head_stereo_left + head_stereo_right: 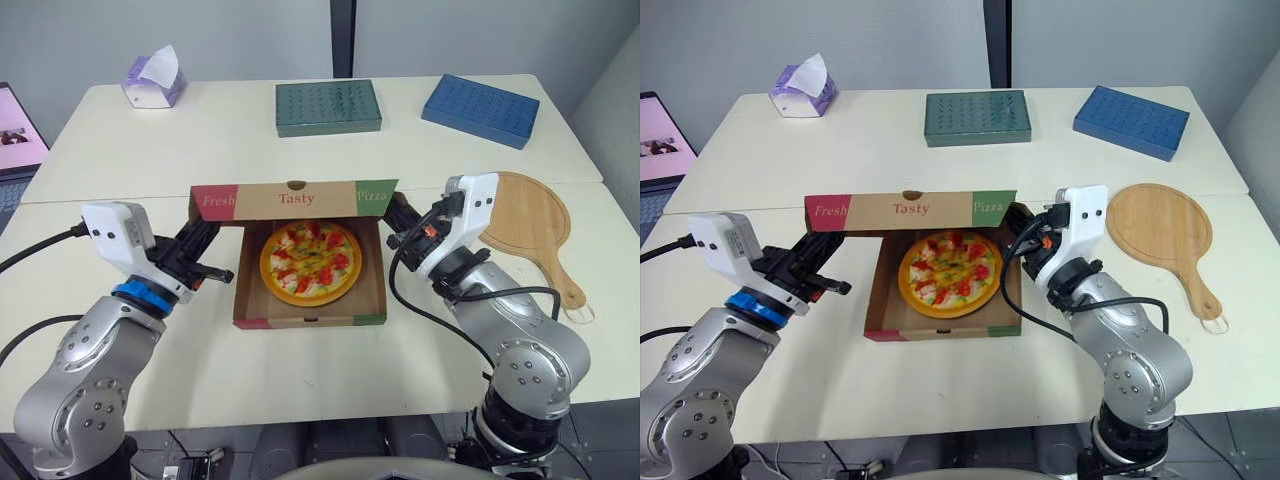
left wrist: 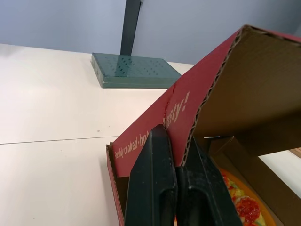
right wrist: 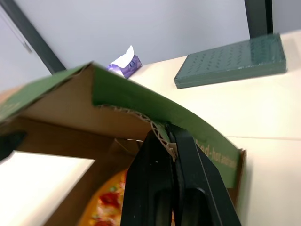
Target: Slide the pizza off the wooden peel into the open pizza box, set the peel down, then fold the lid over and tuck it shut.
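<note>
The pizza point(image 1: 310, 262) lies inside the brown pizza box point(image 1: 310, 312) at the table's middle. The box lid point(image 1: 293, 199), printed "Fresh Tasty Pizza", stands raised and tilted forward over the back of the box. My left gripper point(image 1: 207, 238) is shut on the lid's red left side flap point(image 2: 160, 127). My right gripper point(image 1: 398, 218) is shut on the lid's green right side flap point(image 3: 155, 110). The round wooden peel point(image 1: 529, 222) lies flat on the table to the right of the box, handle toward the front.
A dark green flat box point(image 1: 328, 107) and a blue flat box point(image 1: 480, 109) lie at the back of the table. A purple tissue pack point(image 1: 154, 80) sits at the back left. A laptop screen point(image 1: 14, 130) shows at the far left edge.
</note>
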{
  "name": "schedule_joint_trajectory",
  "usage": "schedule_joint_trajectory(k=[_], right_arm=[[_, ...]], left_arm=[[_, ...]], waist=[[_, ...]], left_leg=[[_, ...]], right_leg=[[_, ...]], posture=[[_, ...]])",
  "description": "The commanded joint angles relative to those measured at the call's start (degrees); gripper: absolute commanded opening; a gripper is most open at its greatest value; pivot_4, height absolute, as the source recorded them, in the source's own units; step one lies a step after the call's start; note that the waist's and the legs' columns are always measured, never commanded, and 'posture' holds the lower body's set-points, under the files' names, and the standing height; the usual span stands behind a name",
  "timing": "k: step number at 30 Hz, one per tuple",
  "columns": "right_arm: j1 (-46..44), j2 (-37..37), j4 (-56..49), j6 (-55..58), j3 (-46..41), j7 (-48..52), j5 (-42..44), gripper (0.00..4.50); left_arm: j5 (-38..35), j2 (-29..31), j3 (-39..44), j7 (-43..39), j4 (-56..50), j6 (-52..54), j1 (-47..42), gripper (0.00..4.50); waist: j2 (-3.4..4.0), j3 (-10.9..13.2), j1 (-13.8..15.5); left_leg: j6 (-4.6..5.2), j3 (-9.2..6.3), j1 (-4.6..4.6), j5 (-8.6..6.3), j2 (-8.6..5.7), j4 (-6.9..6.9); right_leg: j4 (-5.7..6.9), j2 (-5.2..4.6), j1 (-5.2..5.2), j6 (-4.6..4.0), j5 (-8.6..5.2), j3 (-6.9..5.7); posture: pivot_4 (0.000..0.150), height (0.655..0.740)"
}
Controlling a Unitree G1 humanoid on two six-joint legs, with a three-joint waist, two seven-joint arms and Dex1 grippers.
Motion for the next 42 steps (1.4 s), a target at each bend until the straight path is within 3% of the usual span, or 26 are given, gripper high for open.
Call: schedule_joint_trajectory(k=[1, 8, 20, 21, 24, 28, 35, 37, 42], right_arm=[[1.17, 3.66, 2.11, 4.66, 1.67, -1.13, 4.57, 0.02], [6.13, -4.61, 2.43, 0.26, 7.45, 2.05, 2.63, 0.02], [11.18, -9.55, 4.47, -5.46, 11.80, 4.50, 0.66, 0.02], [11.53, -10.16, 4.50, -6.19, 12.11, 4.68, 0.17, 0.21], [12.57, -11.76, 4.31, -8.08, 12.59, 5.39, -0.55, 0.94], [13.81, -14.04, 3.64, -9.61, 13.40, 6.98, -1.12, 2.04], [16.15, -21.86, 1.91, -12.84, 16.57, 10.38, -4.63, 4.41], [16.67, -23.63, 1.84, -14.57, 16.99, 11.29, -5.81, 4.43], [16.98, -27.85, 1.67, -18.60, 17.48, 14.53, -8.17, 4.43]], left_arm=[[-2.53, 0.81, -2.00, -1.80, -2.53, -0.59, 0.39, 0.00], [-2.10, 1.79, -1.65, -3.33, -2.27, -1.81, 3.46, 0.00], [-2.11, 1.27, -0.96, -7.08, 0.13, -4.78, 11.92, 0.00], [-2.04, 1.07, -0.60, -7.21, 0.48, -5.28, 12.41, 0.00], [-2.03, 1.56, 0.57, -8.51, 0.81, -6.17, 14.06, 0.59], [-2.78, 1.79, 2.12, -10.14, 0.37, -7.14, 16.41, 1.74], [-5.11, 2.01, 4.58, -12.13, -0.03, -7.56, 21.63, 3.94], [-5.11, 2.66, 5.24, -12.97, 0.30, -7.72, 22.56, 4.48], [-6.12, 6.11, 6.41, -15.72, 1.05, -6.20, 24.14, 4.48]], waist=[[0.00, 0.00, 0.00], [-0.02, -0.12, -0.07], [-0.04, -0.14, -0.23], [-0.05, -0.14, -0.25], [-0.06, -0.14, -0.24], [-0.07, -0.13, 0.15], [-0.10, -0.11, 0.90], [-0.11, -0.11, 1.25], [-0.14, -0.09, 1.84]], left_leg=[[0.00, 0.00, 0.00, 0.00, 0.00, 0.00], [0.00, 0.02, 0.02, -0.01, 0.01, -0.02], [-0.11, 0.17, 0.07, -0.08, 0.49, -0.05], [-0.17, 0.22, 0.07, -0.11, 0.60, -0.05], [-0.25, 0.23, 0.08, -0.16, 0.85, -0.04], [-0.26, 0.17, 0.04, -0.16, 0.93, -0.04], [-0.34, 0.15, -0.03, -0.20, 0.91, 0.02], [-0.34, 0.13, -0.02, -0.20, 0.91, 0.02], [-0.38, 0.14, -0.05, -0.22, 0.90, 0.05]], right_leg=[[0.00, 0.00, 0.00, 0.00, 0.00, 0.00], [-0.04, 0.02, 0.01, -0.01, 0.00, 0.02], [-0.12, 0.43, 0.00, -0.23, 0.05, 0.05], [-0.12, 0.52, 0.00, -0.27, 0.05, 0.05], [-0.14, 0.80, 0.00, -0.41, 0.06, 0.05], [-0.14, 0.90, -0.04, -0.52, 0.06, 0.03], [-0.18, 0.89, -0.02, -0.53, 0.06, 0.01], [-0.18, 0.89, -0.01, -0.54, 0.05, -0.01], [-0.22, 0.89, 0.00, -0.55, 0.05, -0.01]], posture=[[0.150, 0.7400], [0.150, 0.7400], [0.150, 0.7400], [0.150, 0.7400], [0.150, 0.7400], [0.150, 0.7400], [0.150, 0.7400], [0.150, 0.7400], [0.150, 0.7400]])
